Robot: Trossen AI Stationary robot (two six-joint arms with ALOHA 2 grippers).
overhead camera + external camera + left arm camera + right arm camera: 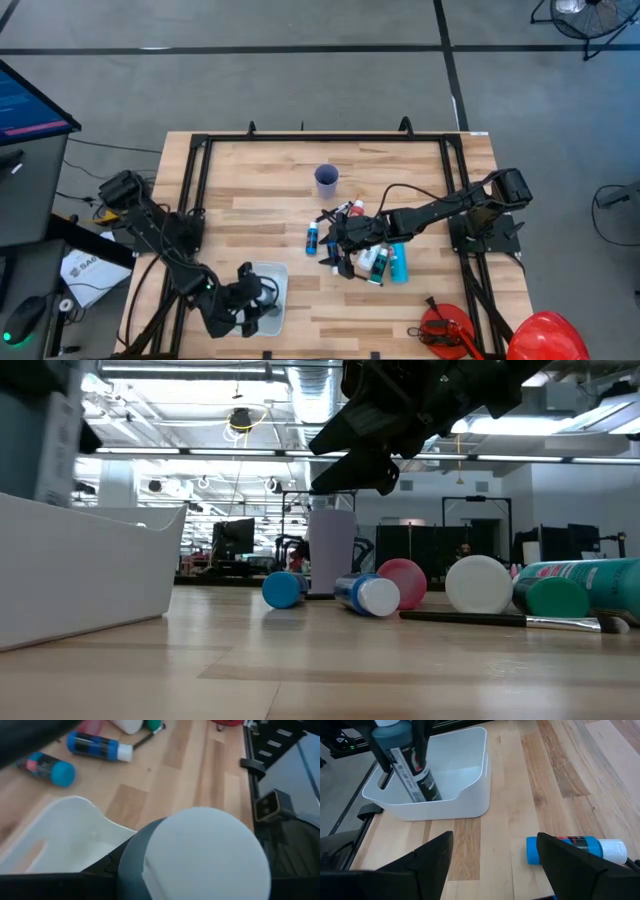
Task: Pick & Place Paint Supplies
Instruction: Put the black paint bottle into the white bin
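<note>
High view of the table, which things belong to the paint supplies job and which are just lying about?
Job: dark teal bottle held over the white bin; blue bottle; bottle cluster; brush.
Lying about: red helmet; monitor.

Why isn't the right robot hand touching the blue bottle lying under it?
Apart. In the right wrist view, the right gripper has open fingers with bare table between them, and the blue bottle lies beyond one fingertip. The low view shows the gripper up above the bottles.
</note>
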